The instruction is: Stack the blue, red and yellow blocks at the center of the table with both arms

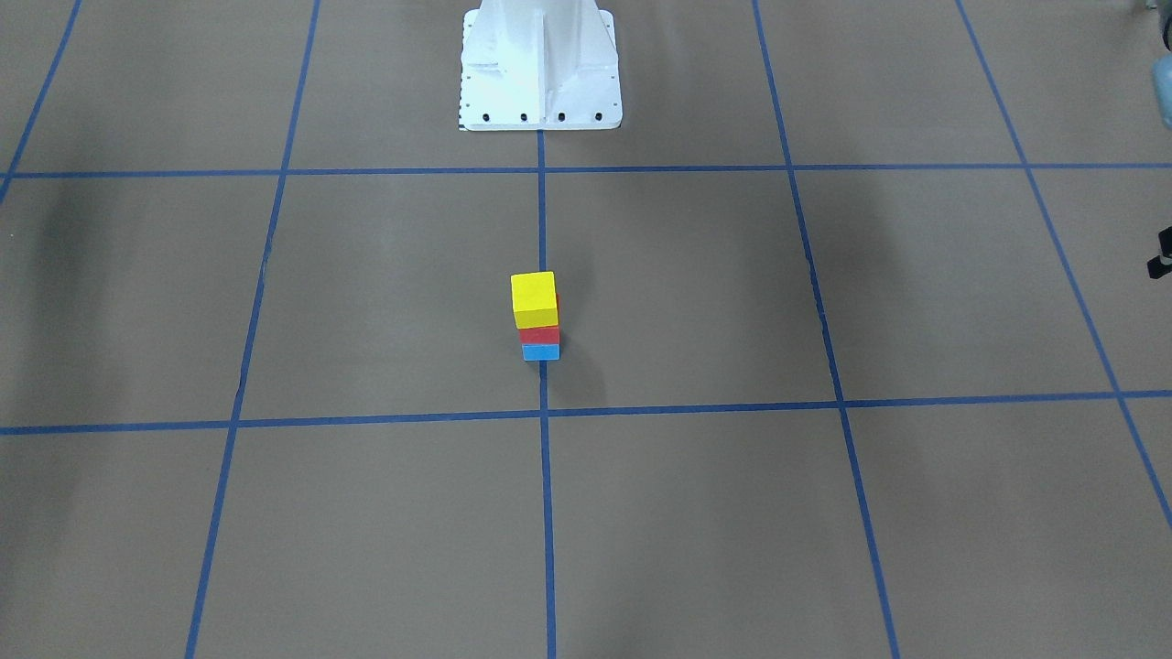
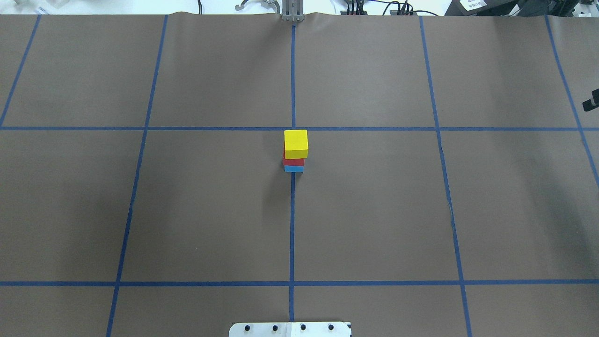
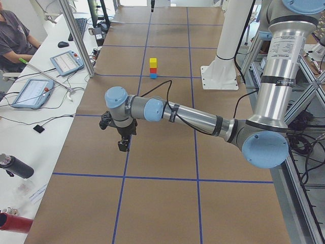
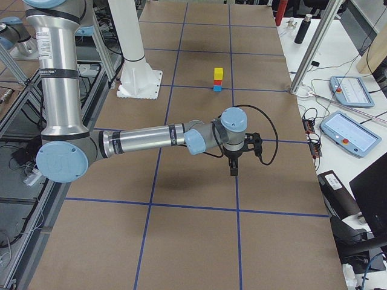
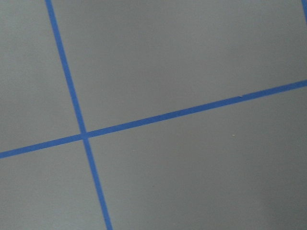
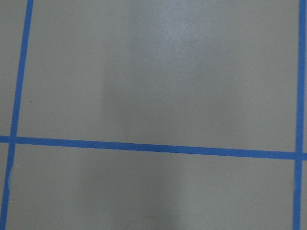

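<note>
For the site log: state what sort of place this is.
Most likely a robotics lab test cell. It has a table marked with a blue tape grid, the left arm and right arm by a white pedestal, and control tablets on a side bench.

Matt, paper-like table (image 2: 374, 210) — smooth matt blocks (image 2: 295, 144)

Robotics lab, tape-gridded table (image 2: 210, 210), jointed left arm (image 3: 195, 118), control tablets (image 3: 31, 92) on side bench (image 3: 56, 145)
</note>
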{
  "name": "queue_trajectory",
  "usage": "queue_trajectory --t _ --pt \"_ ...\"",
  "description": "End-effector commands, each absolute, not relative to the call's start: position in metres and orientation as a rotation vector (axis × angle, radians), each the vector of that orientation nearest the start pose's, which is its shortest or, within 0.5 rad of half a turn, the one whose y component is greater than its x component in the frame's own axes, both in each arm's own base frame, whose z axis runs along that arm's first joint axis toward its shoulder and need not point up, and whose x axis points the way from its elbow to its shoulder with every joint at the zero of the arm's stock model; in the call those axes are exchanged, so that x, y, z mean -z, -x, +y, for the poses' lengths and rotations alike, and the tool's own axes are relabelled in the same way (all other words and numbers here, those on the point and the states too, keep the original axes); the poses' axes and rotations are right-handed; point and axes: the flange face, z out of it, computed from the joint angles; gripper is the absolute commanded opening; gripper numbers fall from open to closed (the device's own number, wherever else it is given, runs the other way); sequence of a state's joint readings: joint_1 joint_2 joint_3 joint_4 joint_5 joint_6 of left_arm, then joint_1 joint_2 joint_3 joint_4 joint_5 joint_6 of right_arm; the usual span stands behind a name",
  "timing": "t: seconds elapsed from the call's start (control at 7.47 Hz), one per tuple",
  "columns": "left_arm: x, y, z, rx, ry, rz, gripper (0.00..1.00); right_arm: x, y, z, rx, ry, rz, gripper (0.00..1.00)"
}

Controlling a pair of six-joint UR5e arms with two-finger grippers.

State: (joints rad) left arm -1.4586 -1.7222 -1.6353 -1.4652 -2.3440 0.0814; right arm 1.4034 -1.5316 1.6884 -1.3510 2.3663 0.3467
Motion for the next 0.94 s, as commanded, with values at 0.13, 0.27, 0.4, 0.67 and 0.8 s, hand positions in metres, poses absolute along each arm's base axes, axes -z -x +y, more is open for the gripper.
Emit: queue_trajectory --t 0.13,0.27,0.4,0.67,0.8 --pt "-0.585 0.015 -0.561 -0.226 -0.094 0.781 1.00 -0.545 0.015 -0.528 -0.043 -0.088 -0.863 0.99" --pt "-0.587 0.015 -0.561 -0.224 -0.089 0.782 1.00 -0.544 0.008 -0.528 -0.049 -0.095 -0.862 0.99" --pt "-0.588 0.015 -0.560 -0.223 -0.088 0.782 1.00 -0.545 0.009 -0.528 -0.049 -0.092 -0.861 0.99" --pt "-0.587 0.010 -0.561 -0.178 -0.082 0.853 1.00 -0.549 0.015 -0.528 -0.033 -0.084 -0.853 0.99" --pt "-0.582 0.010 -0.563 -0.103 -0.082 0.860 1.00 -0.553 0.016 -0.527 -0.029 -0.077 -0.851 0.99"
